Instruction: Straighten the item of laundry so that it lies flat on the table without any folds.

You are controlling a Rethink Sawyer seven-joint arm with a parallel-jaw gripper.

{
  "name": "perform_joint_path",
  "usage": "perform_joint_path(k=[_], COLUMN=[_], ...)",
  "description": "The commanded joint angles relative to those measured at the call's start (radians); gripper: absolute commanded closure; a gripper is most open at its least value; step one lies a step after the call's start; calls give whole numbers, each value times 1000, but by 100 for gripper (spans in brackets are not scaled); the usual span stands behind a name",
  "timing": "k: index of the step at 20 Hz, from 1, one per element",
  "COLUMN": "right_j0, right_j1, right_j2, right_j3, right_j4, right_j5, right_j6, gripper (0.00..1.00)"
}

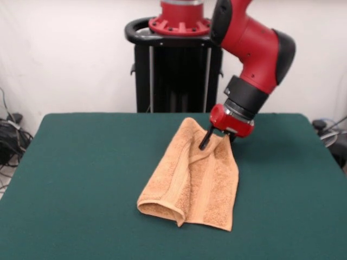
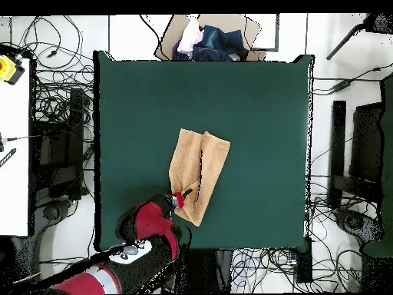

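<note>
Surroundings: white wall behind the black pedestal (image 1: 179, 70) in our front view; from overhead we see cables on the floor on both sides and a cardboard box of clothes (image 2: 211, 37) beyond the surface's 12 o'clock edge.
Surface: we see a dark green surface (image 1: 81, 179), much bigger than the towel, with nothing else lying on it.
Towel: the peach towel (image 1: 195, 179) lies a little toward 6 o'clock of the middle in our overhead view (image 2: 198, 170), running from about 11 o'clock down to 6 o'clock. It is not flat: a long ridge runs down its length, and in the front view the lower left edge curls up into an open roll. A woven band runs lengthwise beside the ridge.
Arm: the red and black arm (image 1: 255, 49) comes in from 1 o'clock in the front view and from 7 o'clock in the overhead view.
Tool: the tool (image 1: 216, 140) sits at the towel's far end in the front view, at the towel's 7 o'clock end from overhead (image 2: 184, 195). Two dark fingers (image 1: 205, 140) reach down into the cloth, which rises to a peak there. They are apart, not pinched on the cloth.
</note>
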Motion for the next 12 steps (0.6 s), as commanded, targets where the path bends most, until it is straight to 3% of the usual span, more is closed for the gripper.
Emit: perform_joint_path(k=[1,3,8,12], right_j0=[31,0,-125,-160], right_j1=[86,41,-229,-338], right_j2=[133,154,270,341], right_j3=[-71,-54,62,116], right_j4=[39,22,-26,-9], right_j5=[253,276,380,396], right_j6=[187,189,207,231], gripper=[0,0,0,0])
